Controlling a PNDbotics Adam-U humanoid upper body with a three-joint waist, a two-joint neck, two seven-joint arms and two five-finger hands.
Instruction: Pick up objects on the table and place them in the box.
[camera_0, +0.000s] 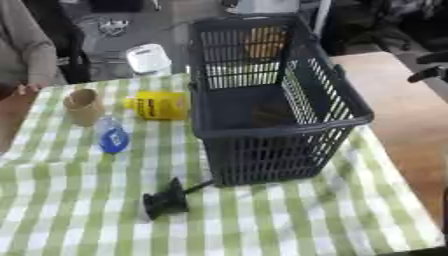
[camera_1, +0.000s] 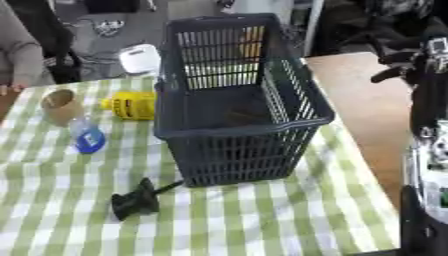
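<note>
A dark blue slatted basket (camera_0: 280, 125) stands upright on the green-and-white checked tablecloth (camera_0: 79, 210), toward the table's far right part, with its right side close to the cloth's right edge. Something brownish lies on its floor, too dim to make out. Left of the basket, near the far edge, a yellow container (camera_0: 160, 105) lies on its side just beside the basket's left wall. Further left, a tan paper cup (camera_0: 84, 106) stands toward the far left corner, and a small clear bottle with a blue label (camera_0: 112, 136) sits just in front of it. A black object with a thin handle (camera_0: 168, 199) lies near the middle of the cloth, its handle pointing at the basket's near left corner. The right hand (camera_1: 404, 69) shows at the far right edge, over the bare wooden tabletop (camera_1: 367, 105), holding nothing; I cannot tell how its fingers are set.
</note>
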